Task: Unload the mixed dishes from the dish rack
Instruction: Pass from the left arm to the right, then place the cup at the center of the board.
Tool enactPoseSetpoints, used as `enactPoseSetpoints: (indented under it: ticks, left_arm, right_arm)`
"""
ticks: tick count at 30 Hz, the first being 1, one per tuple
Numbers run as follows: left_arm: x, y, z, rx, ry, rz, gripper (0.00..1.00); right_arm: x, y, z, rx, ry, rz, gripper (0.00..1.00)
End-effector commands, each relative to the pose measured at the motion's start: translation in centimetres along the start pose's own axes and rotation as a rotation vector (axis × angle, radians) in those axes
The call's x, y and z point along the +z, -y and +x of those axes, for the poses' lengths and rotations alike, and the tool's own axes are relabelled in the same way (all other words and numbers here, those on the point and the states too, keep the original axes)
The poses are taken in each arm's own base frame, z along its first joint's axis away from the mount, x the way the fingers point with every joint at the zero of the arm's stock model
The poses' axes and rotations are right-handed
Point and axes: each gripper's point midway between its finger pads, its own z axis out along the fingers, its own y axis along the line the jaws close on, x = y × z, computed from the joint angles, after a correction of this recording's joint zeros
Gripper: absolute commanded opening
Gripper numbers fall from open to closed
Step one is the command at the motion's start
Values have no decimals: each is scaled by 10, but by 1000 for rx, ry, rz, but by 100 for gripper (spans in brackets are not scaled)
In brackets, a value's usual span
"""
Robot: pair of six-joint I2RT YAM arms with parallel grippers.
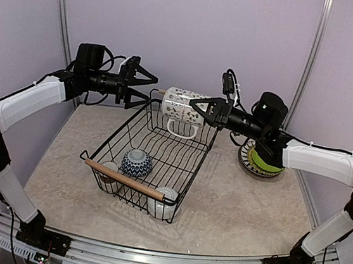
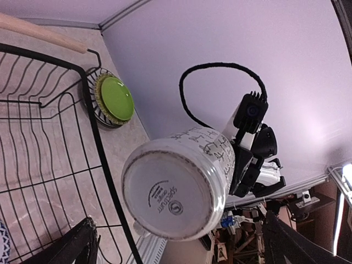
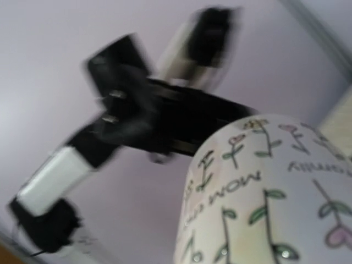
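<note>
Extraction of the white patterned mug (image 1: 181,106) is the step in hand. The right gripper (image 1: 199,113) is clamped on the mug at its mouth end. It holds the mug on its side in the air above the far end of the dish rack (image 1: 117,127), handle hanging down and base turned left. The left gripper (image 1: 153,86) sits just left of that base, apart from the mug, its fingers spread wide with nothing between them. Plates (image 1: 264,161), a lime green one on a striped one, lie on the table (image 1: 230,221) right of the rack. A blue patterned bowl (image 1: 136,162) and 2 cups (image 1: 163,202) sit at the rack's near end. The next move, as I judge it, is either a handover into the open left fingers or a carry right to set the mug down near the plates. Either calls for a firm grip on the glazed ware.
</note>
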Motion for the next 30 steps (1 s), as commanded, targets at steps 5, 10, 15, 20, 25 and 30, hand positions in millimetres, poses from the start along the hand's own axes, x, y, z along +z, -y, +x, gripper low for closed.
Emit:
enactPoseSetpoints:
  ticks: [5, 10, 15, 20, 25, 30]
  left_arm:
    - [-68, 11, -17, 216, 158, -261, 99]
    - [-86, 3, -14, 294, 192, -393, 99]
    - [-92, -4, -7, 332, 196, -438, 99]
    - [-99, -9, -3, 343, 206, -462, 99]
    - [-105, -13, 0, 356, 208, -499, 99]
    - [-106, -11, 2, 363, 214, -493, 99]
  right_arm:
    - [-59, -1, -52, -248, 112, 330, 0]
    - [-129, 37, -54, -312, 62, 825, 0]
    - [-201, 58, -36, -278, -33, 1195, 0]
    - [-251, 84, 8, -159, -222, 1450, 0]
    - [-294, 109, 57, -38, -448, 1673, 0]
    - [-316, 133, 82, 76, -514, 1726, 0]
